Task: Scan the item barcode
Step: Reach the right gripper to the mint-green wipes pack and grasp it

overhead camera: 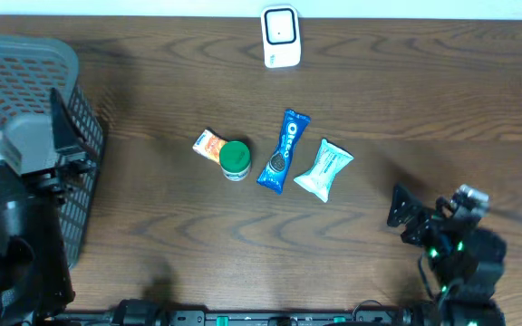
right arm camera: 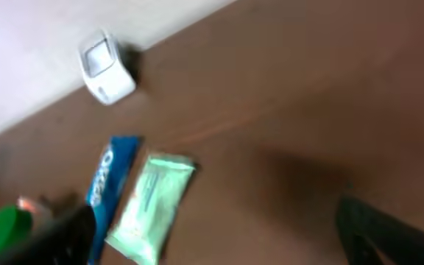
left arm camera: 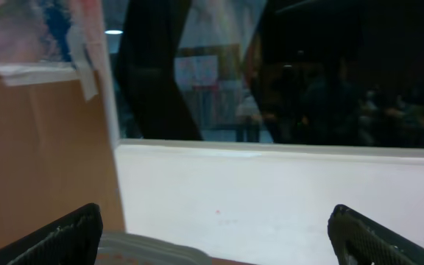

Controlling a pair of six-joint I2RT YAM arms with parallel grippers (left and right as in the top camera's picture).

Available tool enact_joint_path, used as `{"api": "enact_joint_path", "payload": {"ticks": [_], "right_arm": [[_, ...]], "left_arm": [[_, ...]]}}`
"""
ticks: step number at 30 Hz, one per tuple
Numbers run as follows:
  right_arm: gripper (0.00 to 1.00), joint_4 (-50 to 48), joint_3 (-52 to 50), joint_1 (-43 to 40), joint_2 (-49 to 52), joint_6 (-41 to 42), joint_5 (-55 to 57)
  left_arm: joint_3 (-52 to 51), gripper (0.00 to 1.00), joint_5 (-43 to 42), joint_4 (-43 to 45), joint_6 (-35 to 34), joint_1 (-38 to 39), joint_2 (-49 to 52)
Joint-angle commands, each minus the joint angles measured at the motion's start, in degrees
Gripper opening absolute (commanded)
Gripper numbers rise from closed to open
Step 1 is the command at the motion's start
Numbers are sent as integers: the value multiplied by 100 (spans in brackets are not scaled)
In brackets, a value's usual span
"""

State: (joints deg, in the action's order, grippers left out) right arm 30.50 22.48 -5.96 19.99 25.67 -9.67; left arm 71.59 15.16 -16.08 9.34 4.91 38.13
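The only readable text was the white brand name "Oreo", printed lengthwise on the blue cookie packet (overhead camera: pixel 282 150) lying on the table (overhead camera: pixel 424 81); the other packages' printing was too small or blurred.

On the brown tabletop (overhead camera: pixel 152 72), a white scanner (overhead camera: pixel 280 37) stands at twelve o'clock. At centre lie an orange packet (overhead camera: pixel 208 144) touching a green-lidded jar (overhead camera: pixel 236 159), an Oreo pack (overhead camera: pixel 284 151) and a pale green pouch (overhead camera: pixel 324 169) (slightly tilted). A grey basket (overhead camera: pixel 25 68) sits at ten o'clock.
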Motion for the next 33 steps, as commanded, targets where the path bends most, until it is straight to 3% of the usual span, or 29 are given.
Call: {"api": "enact_joint_path", "payload": {"ticks": [1, 4, 7, 14, 22, 28, 29, 33], "right_arm": [[99, 645, 730, 44, 1338, 538, -315], [99, 1117, 1189, 44, 2736, 503, -1224], [99, 935, 1292, 44, 3877, 468, -1961], [99, -704, 1300, 382, 6052, 199, -2245], [99, -2726, 1320, 1456, 7326, 1303, -1864], [99, -2769, 1320, 1860, 7687, 1659, -957], [98, -2693, 1320, 1882, 7764, 1696, -848], [68, -2588, 1318, 1891, 8131, 1714, -483]], "left_arm": [[-9, 98, 52, 52, -98, -142, -15], [-9, 98, 55, 72, -151, -201, -26], [-11, 98, 52, 76, -155, -201, -83], [-11, 98, 52, 76, -151, -201, -251], [-11, 98, 55, 76, -149, -201, -267], [-11, 98, 55, 76, -149, -201, -267], [-11, 98, 57, 76, -149, -201, -267], [-11, 98, 55, 76, -149, -201, -267]]}}
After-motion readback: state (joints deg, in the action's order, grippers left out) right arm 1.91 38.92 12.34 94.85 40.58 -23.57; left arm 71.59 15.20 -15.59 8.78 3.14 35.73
